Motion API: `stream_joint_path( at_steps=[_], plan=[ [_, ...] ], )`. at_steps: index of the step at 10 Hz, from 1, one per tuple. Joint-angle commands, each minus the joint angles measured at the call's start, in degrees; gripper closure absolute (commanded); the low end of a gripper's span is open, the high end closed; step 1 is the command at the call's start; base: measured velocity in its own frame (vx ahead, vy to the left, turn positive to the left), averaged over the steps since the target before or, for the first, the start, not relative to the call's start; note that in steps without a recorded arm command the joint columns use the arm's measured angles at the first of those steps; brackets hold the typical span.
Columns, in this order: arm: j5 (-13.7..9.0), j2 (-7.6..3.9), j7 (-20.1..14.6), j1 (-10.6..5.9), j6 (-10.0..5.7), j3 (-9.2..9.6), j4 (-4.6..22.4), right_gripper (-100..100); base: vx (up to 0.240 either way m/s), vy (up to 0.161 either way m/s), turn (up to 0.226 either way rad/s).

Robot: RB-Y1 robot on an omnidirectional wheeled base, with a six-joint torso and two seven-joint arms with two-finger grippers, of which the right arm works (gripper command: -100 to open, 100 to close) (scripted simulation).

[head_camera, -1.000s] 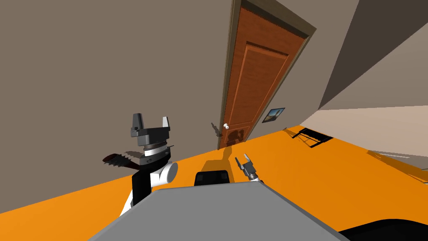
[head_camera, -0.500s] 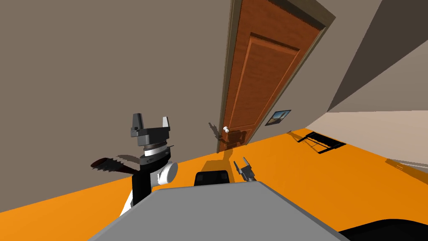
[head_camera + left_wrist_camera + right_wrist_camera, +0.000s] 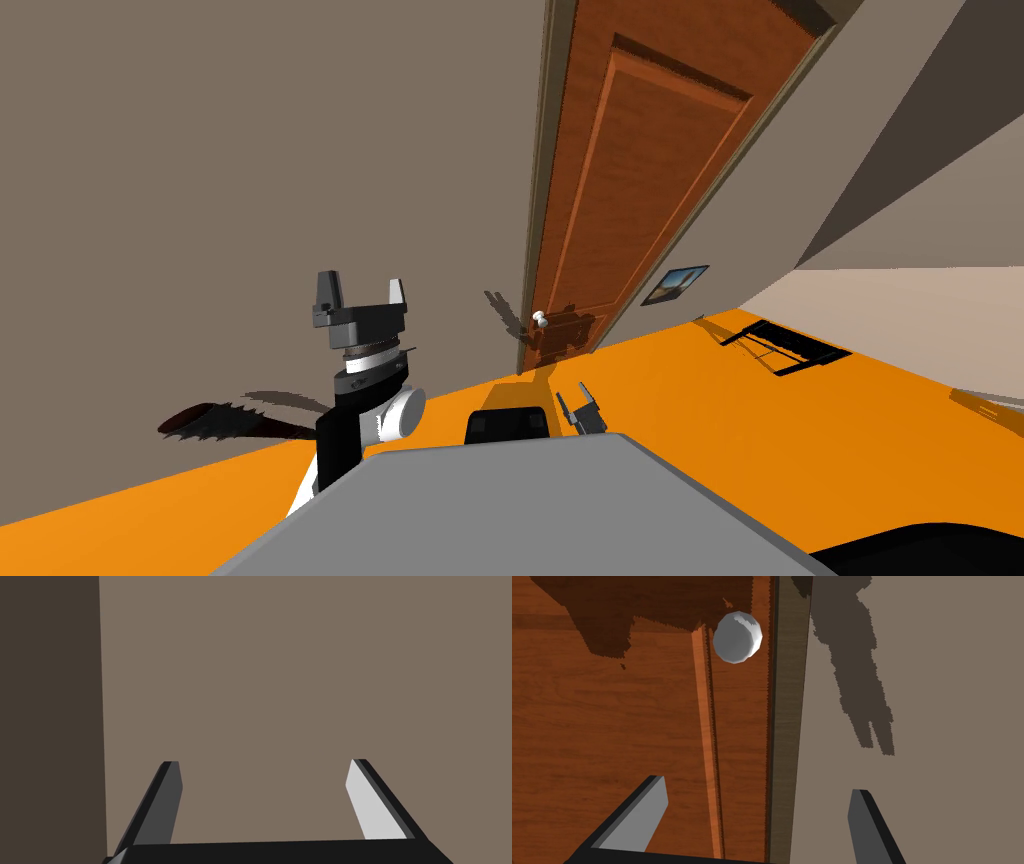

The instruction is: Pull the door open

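1. Right gripper [image 3: 758, 786] [image 3: 578, 408]: fingers spread wide and holding nothing, pointed at the door's latch edge.
2. Reddish-brown panelled wooden door [image 3: 612, 726] [image 3: 650, 180]: ahead of the right gripper, closed in its frame. One finger lined up with its face.
3. Pale grey round knob [image 3: 737, 637] [image 3: 539, 320]: on the door just beside the frame, ahead of the fingertips and apart from them. The line to it ran over bare panel (a dark shadow lay around it).
4. Dark grey-brown door frame [image 3: 784, 726]: ran between the two fingers' lines.
5. Taupe wall [image 3: 937, 726]: ahead of the other finger, carrying a gripper shadow.
6. Left gripper [image 3: 265, 762] [image 3: 365, 290]: raised, fingers spread, empty.
7. Orange floor [image 3: 800, 420]: below both grippers.
8. Small framed picture [image 3: 675, 284]: on the wall beyond the door's far side.
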Motion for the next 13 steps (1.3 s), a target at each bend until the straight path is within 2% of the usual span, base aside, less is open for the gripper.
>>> stream_joint_path(
  at_steps=[1, 4, 10, 11, 13],
  plan=[
    [0.4, 0.45, 0.7, -0.19, -0.46, -0.25, 1.1, -100, 0.195, -0.022, -0.035],
    [1.3, 1.36, 1.7, -0.10, -1.15, -0.58, 2.3, -100, 0.198, -0.042, -0.035],
    [2.0, 2.39, 2.6, -0.01, -1.75, -0.88, 3.5, -100, 0.218, -0.016, -0.053],
    [1.9, 2.28, 2.5, -0.04, -1.66, -0.85, 3.4, -100, 0.066, -0.012, 0.017],
    [1.9, 1.51, 2.6, -0.29, -1.57, -0.80, 3.5, -100, -0.151, -0.003, 0.054]
  ],
)
